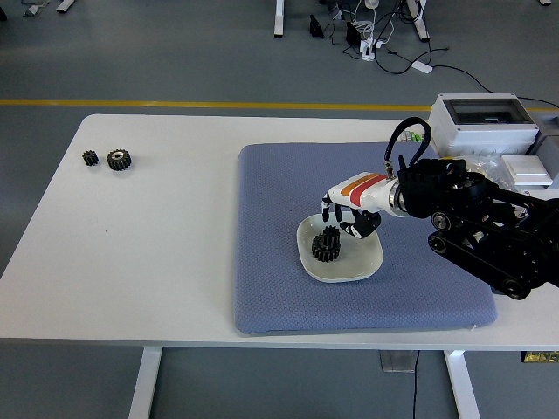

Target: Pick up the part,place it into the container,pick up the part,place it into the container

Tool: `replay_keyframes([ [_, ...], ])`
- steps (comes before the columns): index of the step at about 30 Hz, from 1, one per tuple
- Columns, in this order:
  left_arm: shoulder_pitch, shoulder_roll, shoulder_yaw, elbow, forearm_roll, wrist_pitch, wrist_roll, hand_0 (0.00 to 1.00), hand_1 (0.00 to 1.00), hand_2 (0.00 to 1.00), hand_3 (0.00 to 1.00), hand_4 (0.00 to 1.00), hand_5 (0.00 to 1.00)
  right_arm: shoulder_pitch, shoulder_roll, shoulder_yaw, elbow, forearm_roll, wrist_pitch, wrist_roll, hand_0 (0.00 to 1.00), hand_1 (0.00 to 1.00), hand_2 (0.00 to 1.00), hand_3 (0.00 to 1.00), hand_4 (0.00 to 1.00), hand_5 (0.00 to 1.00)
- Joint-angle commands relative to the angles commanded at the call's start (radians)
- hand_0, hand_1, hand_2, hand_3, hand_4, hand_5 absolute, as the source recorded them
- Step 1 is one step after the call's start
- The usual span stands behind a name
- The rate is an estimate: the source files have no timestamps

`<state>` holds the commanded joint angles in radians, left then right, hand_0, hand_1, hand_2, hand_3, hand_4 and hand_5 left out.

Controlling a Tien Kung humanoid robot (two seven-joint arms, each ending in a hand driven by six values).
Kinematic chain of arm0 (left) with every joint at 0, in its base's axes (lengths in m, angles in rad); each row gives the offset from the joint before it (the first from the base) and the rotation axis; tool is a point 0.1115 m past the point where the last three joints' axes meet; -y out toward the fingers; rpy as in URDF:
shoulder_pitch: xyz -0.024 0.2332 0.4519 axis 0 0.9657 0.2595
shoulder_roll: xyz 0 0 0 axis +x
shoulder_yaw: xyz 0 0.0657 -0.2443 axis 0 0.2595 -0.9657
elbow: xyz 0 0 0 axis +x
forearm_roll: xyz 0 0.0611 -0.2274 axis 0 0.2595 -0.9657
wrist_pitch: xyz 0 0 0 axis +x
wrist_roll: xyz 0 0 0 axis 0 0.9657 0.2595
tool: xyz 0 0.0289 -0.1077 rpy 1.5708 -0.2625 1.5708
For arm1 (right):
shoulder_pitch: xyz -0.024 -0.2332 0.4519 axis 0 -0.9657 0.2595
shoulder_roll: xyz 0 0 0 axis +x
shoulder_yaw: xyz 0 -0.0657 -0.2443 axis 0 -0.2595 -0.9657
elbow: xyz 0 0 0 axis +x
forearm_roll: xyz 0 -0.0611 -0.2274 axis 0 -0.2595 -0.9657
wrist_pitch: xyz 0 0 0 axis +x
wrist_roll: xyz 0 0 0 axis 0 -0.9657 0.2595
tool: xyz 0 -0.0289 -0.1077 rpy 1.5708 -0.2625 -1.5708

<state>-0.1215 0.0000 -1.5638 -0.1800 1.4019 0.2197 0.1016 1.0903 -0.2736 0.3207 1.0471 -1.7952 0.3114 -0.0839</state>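
A blue-grey mat is lying flat on the white tabletop, covering its right-centre part. A grey box is sitting at the far right corner. Beyond it, cables and a power strip are lying on the grey floor, which a yellow line is crossing.

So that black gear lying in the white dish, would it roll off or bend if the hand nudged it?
The gear looks rigid, probably hard plastic or metal, so it should not bend. It seems to lie flat, so sliding is likelier than rolling. The dish has a raised rim that would probably stop it, and its teeth should give the fingers some grip.
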Motion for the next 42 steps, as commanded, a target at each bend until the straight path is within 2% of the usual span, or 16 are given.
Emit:
replay_keyframes([
  [5, 0.0, 0.0, -0.001, 0.0, 0.002, -0.001, 0.001, 0.692, 0.676, 0.679, 0.569, 0.67, 0.607, -0.005, -0.005, 0.014, 0.006, -0.008, -0.007, 0.0, 0.179, 0.371, 0.707, 0.831, 0.697, 0.09],
  [6, 0.0, 0.0, -0.002, 0.0, 0.002, -0.001, 0.001, 0.69, 0.676, 0.679, 0.569, 0.669, 0.605, -0.008, -0.007, 0.026, 0.01, -0.01, -0.011, 0.001, 0.18, 0.368, 0.709, 0.833, 0.677, 0.087],
  [17, 0.001, 0.0, -0.004, 0.0, 0.002, -0.001, 0.002, 0.691, 0.676, 0.68, 0.569, 0.669, 0.609, -0.041, -0.039, 0.15, 0.057, -0.013, -0.022, -0.001, 0.185, 0.373, 0.719, 0.833, 0.69, 0.095],
  [18, 0.001, 0.0, -0.004, 0.0, 0.002, -0.001, 0.002, 0.691, 0.676, 0.68, 0.568, 0.671, 0.612, -0.044, -0.041, 0.159, 0.058, -0.01, -0.025, 0.003, 0.396, 0.574, 0.794, 0.904, 0.998, 0.337],
  [23, 0.002, 0.0, -0.007, 0.0, 0.004, -0.001, 0.002, 0.691, 0.676, 0.68, 0.568, 0.671, 0.612, -0.067, -0.061, 0.211, 0.051, 0.031, -0.067, 0.059, 0.396, 0.574, 0.794, 0.904, 0.998, 0.337],
  [24, 0.002, 0.0, -0.008, 0.0, 0.006, -0.002, 0.002, 0.69, 0.676, 0.68, 0.568, 0.67, 0.613, -0.07, -0.064, 0.217, 0.051, 0.036, -0.073, 0.064, 0.696, 0.72, 0.91, 0.998, 0.998, 0.496],
  [29, 0.002, 0.0, -0.009, 0.0, 0.007, -0.002, 0.003, 0.69, 0.676, 0.68, 0.568, 0.67, 0.613, -0.082, -0.073, 0.239, 0.044, 0.067, -0.099, 0.082, 0.696, 0.72, 0.91, 0.998, 0.998, 0.496],
  [30, 0.002, 0.0, -0.009, 0.0, 0.008, -0.002, 0.003, 0.689, 0.676, 0.681, 0.568, 0.671, 0.614, -0.085, -0.074, 0.243, 0.041, 0.077, -0.104, 0.086, 0.97, 0.881, 0.997, 0.998, 0.998, 0.623],
  [34, 0.002, 0.0, -0.009, 0.0, 0.006, -0.002, 0.003, 0.689, 0.676, 0.681, 0.568, 0.671, 0.614, -0.095, -0.077, 0.251, 0.031, 0.155, -0.129, 0.103, 0.97, 0.881, 0.997, 0.998, 0.998, 0.623],
  [35, 0.002, 0.0, -0.008, 0.0, 0.006, -0.002, 0.003, 0.689, 0.676, 0.681, 0.568, 0.671, 0.614, -0.1, -0.078, 0.254, 0.03, 0.196, -0.14, 0.089, 0.97, 0.881, 0.997, 0.998, 0.998, 0.623],
  [36, 0.002, 0.0, -0.008, 0.0, 0.006, -0.002, 0.003, 0.69, 0.676, 0.681, 0.569, 0.67, 0.614, -0.105, -0.08, 0.254, 0.032, 0.232, -0.156, 0.067, 0.998, 0.974, 0.998, 0.998, 0.998, 0.998],
  [42, 0.001, 0.0, -0.002, 0.0, -0.001, -0.001, 0.001, 0.691, 0.677, 0.682, 0.569, 0.67, 0.615, -0.173, -0.101, 0.278, 0.069, 0.48, -0.284, -0.018, 0.998, 0.988, 0.998, 0.998, 0.998, 0.998],
])
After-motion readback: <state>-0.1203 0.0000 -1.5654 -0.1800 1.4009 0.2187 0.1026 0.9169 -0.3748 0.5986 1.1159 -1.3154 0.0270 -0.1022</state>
